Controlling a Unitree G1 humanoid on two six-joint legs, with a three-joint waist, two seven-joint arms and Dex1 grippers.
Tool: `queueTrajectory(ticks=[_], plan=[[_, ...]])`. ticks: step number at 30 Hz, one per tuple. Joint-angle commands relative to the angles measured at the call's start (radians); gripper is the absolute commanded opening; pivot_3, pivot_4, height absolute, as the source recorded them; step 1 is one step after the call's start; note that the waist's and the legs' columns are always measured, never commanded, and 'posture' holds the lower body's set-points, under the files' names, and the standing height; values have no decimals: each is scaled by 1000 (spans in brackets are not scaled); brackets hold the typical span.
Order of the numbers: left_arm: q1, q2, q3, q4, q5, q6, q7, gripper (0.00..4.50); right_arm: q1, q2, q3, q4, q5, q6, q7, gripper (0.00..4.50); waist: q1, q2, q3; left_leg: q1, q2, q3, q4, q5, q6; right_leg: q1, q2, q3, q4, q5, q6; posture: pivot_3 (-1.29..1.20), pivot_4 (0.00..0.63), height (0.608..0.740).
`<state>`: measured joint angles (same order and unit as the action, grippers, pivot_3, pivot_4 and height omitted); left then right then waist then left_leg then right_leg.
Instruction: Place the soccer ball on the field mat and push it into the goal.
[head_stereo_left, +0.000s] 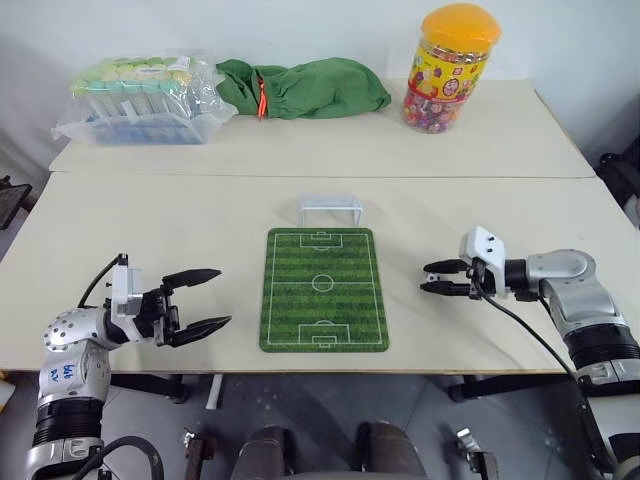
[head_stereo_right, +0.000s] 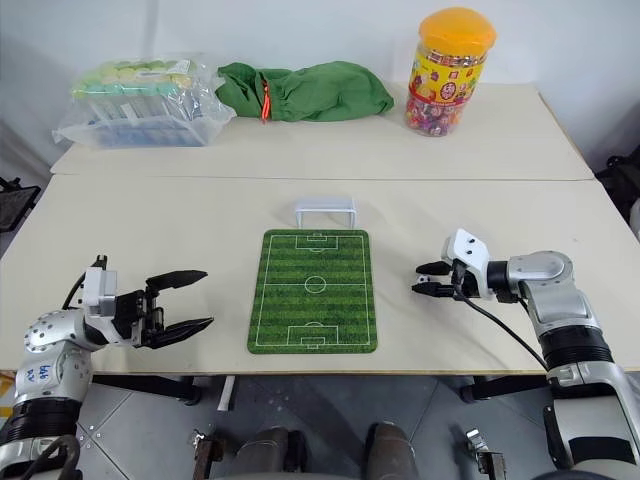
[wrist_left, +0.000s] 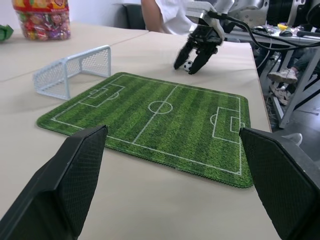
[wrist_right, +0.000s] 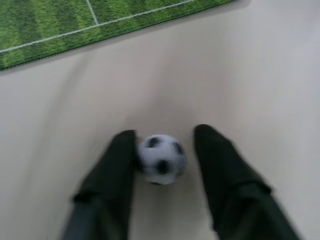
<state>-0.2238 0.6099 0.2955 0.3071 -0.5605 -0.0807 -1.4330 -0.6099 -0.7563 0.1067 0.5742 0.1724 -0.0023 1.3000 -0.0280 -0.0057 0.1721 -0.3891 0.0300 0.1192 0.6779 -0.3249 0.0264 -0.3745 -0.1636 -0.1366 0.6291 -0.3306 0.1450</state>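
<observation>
Fingers of my right gripper (wrist_right: 162, 165) narrowed around the soccer ball (wrist_right: 161, 159) on the bare table (head_stereo_left: 150, 230) just right of the field mat (head_stereo_left: 323, 290), one touching it, the other slightly apart; left gripper (head_stereo_left: 205, 299) spread wide, empty; goal (head_stereo_left: 330, 209) at mat's far edge.

Tiny white ball with black patches (wrist_right: 161, 159) | flat green mat striped light and dark with white pitch lines (head_stereo_left: 324, 290) | small white mesh goal frame (head_stereo_left: 330, 209) | beige tabletop (head_stereo_left: 150, 240) | clear jar with orange lid, multicoloured sweets (head_stereo_left: 452, 68) | crumpled green cloth bag (head_stereo_left: 300, 88)
</observation>
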Motion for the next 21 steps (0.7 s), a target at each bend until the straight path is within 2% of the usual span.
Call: queueTrajectory(ticks=[1,5,7,13,17,21], plan=[[7,7,22,-11,-28,-19,-20,4500,30,-29,-31,-44,4,-5,8,842,1,0,0,0,0,0,0,0,0,0,0,0,0,0,0,0,150,740],[6,7,20,29,-40,-36,-81,4500,71,-34,-46,-246,49,64,-1,844,0,0,0,0,0,0,0,0,0,0,0,0,0,0,0,0,150,740],[13,13,9,54,-23,-63,-109,4500,97,-14,-33,-425,88,149,-20,844,-1,0,0,0,0,0,0,0,0,-1,0,0,0,0,0,0,150,740],[14,9,-10,121,-24,-131,-165,4500,122,104,92,-798,140,390,-116,844,0,0,0,0,1,0,0,-1,-1,-1,1,0,1,0,0,0,150,740],[24,15,-21,122,-31,-142,-173,4500,109,166,239,-873,98,483,-139,844,5,0,0,-1,0,-1,1,-2,0,-1,0,0,1,0,0,0,150,740],[58,39,-32,121,-42,-162,-181,4500,97,206,331,-855,49,468,-151,844,1,0,0,-2,0,-2,3,-3,2,-1,0,0,1,0,0,0,150,740]])
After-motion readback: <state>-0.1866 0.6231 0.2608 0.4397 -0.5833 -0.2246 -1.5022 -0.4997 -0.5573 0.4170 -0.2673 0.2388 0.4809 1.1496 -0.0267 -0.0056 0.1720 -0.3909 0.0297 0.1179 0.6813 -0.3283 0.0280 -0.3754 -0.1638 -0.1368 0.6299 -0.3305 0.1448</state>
